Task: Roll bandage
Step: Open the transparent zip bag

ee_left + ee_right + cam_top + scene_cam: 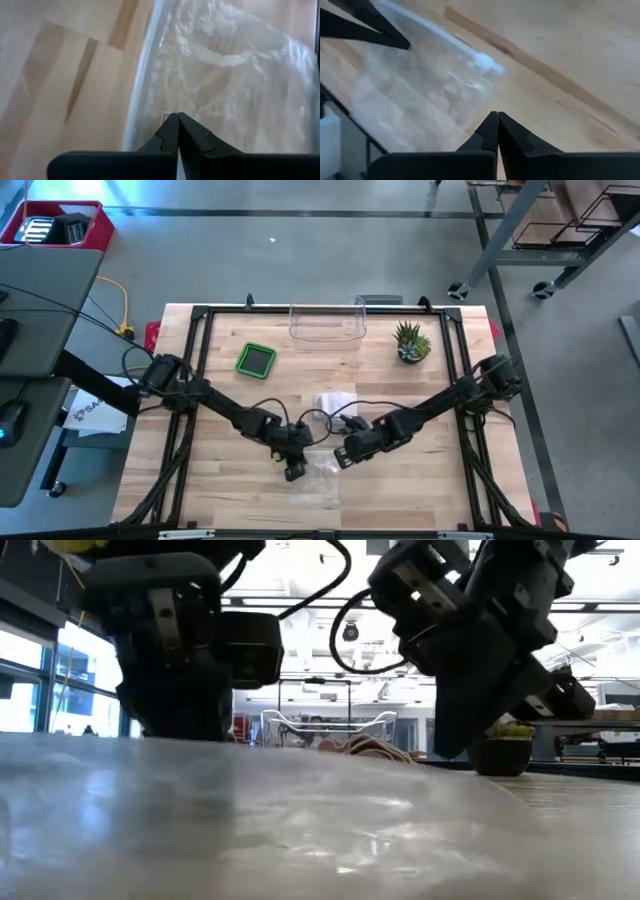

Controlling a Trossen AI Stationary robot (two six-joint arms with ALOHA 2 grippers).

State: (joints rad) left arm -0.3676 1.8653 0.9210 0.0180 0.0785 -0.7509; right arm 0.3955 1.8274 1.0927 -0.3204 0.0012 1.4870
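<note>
Both arms are reaching inward over the middle of the wooden surface [230,490], meeting above a clear plastic bag [320,476] that is lying flat near the front edge. The left pincer [292,470] is down on the bag's left edge, fingers pressed fully together and moving the bag along; in its wrist view the closed tips are sitting right on the wrinkled film. The right pincer [343,456] is closed and empty, hanging just beside the bag's upper right corner. The bandage [333,404] appears to be the pale, loosely heaped strip lying just behind the two pincers, apart from both; the low view shows it as a tan crumple [368,748] on the boards. We judge the rolling is not yet begun. To do it well, we are thinking one pincer needs to open and pinch a free end of the strip while the other is pinning the rest flat, keeping the bag clear. A green-rimmed container [256,359], clear bin [327,322] and small plant [411,342] are sitting well back.
</note>
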